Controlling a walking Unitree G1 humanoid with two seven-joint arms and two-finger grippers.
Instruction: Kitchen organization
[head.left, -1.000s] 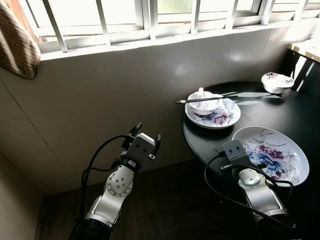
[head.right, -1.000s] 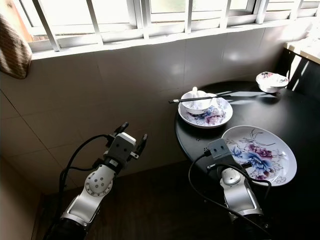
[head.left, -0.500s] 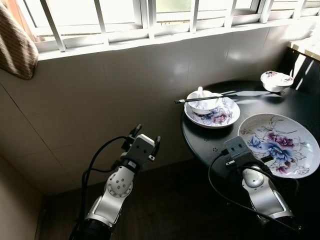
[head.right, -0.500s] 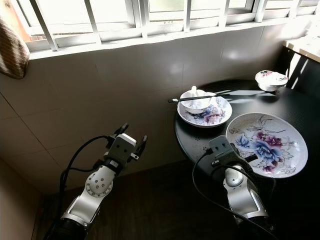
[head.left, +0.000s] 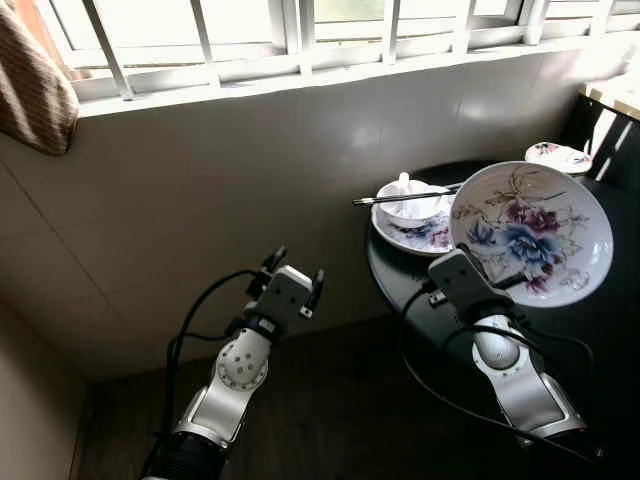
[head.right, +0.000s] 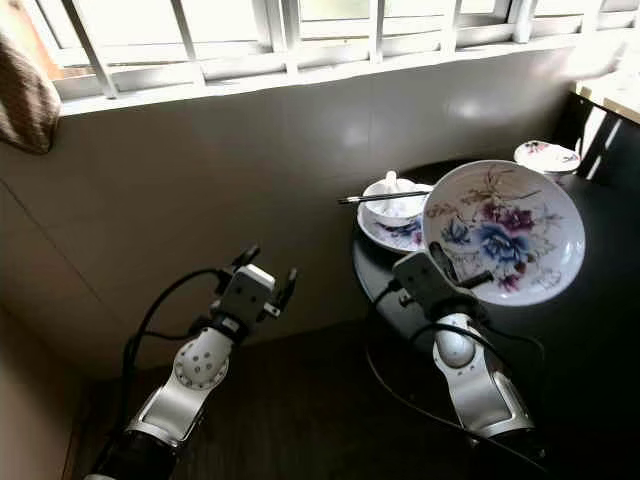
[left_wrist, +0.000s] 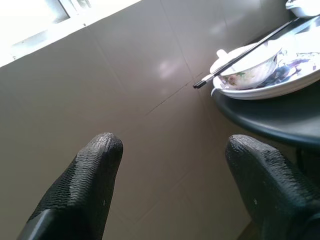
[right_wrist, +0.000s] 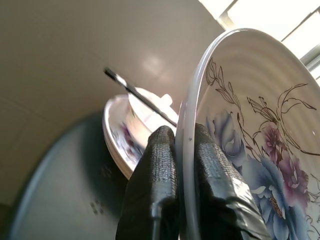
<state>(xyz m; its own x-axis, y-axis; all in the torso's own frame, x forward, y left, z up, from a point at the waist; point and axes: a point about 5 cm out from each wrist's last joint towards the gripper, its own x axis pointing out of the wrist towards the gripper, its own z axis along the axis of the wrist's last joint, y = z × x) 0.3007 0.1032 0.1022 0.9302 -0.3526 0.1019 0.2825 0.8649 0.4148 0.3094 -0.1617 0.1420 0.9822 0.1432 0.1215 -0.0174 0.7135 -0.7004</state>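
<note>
Since a second ago your right gripper (right_wrist: 181, 165) has lifted the big plate (head.left: 531, 233) off the table (head.left: 600, 330) and tipped it nearly on edge, its flowered face toward the camera. Your fingers (right_wrist: 158, 165) are clenched on the rim alone, one on each side. That is a thin hold on a wide, heavy dish, so I judge it could pivot or slip out if you swing quickly. It now hangs in front and to the right of the small plate (head.left: 408, 233) carrying a bowl (head.left: 411, 201) and chopsticks (head.left: 400, 196); drop the wrist or drift toward the wall and you may clip them. A second bowl (head.left: 558, 156) sits farther back. Your left gripper (head.left: 290, 275) hovers spread and empty, off the table near the tiled wall (head.left: 220, 190).
</note>
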